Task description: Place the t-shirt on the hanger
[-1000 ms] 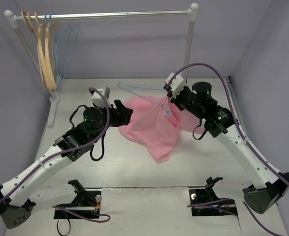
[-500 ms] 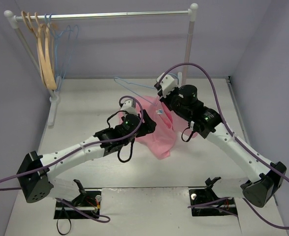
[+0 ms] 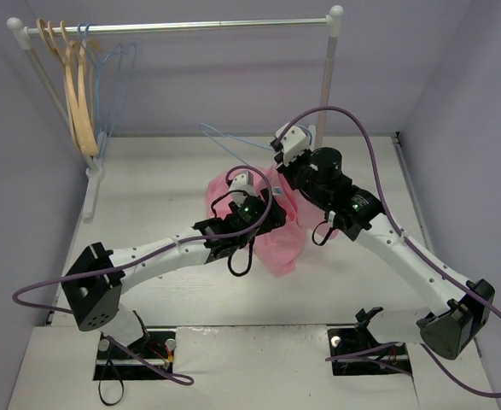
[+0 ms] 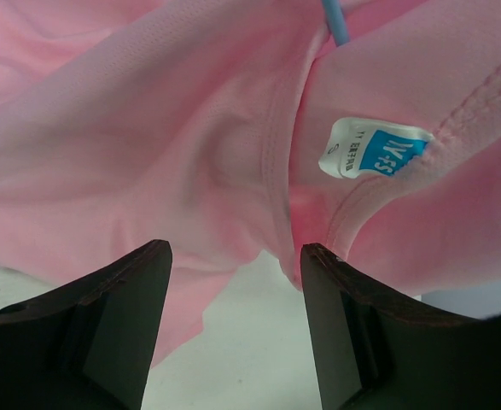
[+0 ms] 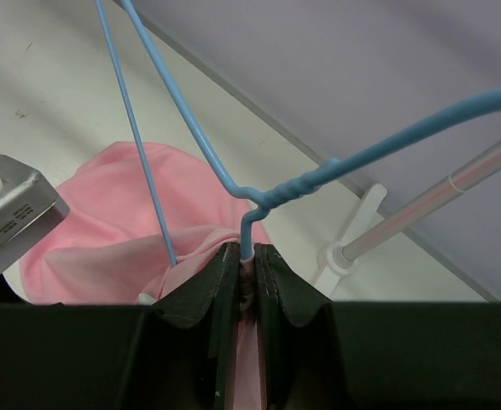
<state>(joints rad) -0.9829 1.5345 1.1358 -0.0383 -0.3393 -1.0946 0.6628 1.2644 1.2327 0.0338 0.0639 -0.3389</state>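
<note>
Pink cloth fills the nearest view: the t-shirt (image 4: 131, 128) hangs bunched just beyond the left pincer (image 4: 233, 256), whose jaws stand spread with nothing between them, only bare table showing through the gap. We read this as a pincer poised to take the neckline, since the ribbed collar edge and its white-and-blue label (image 4: 374, 149) lie right ahead of the fingertips. A little further on, the right pincer (image 5: 245, 252) is pressed together on the hanger (image 5: 293, 186), gripping the thin light-blue wire just below its twisted neck, with a fold of the pink fabric caught at the same spot. Holding it there keeps the hanger lifted off the surface with its hook pointing away, and the shirt draped from it so the other arm can work the collar over the shoulders; we judge the garment only partly on, as most of it sags in a heap. Beneath lies a pale, whitish table (image 3: 148, 171), matte and lightly scuffed. At the far edge stands a white clothes rail (image 3: 182, 26) with tan wooden hangers (image 3: 81, 102) and spare blue wire hangers (image 3: 133, 53) bunched at its left end, against plain lilac walls (image 3: 233, 85).
</note>
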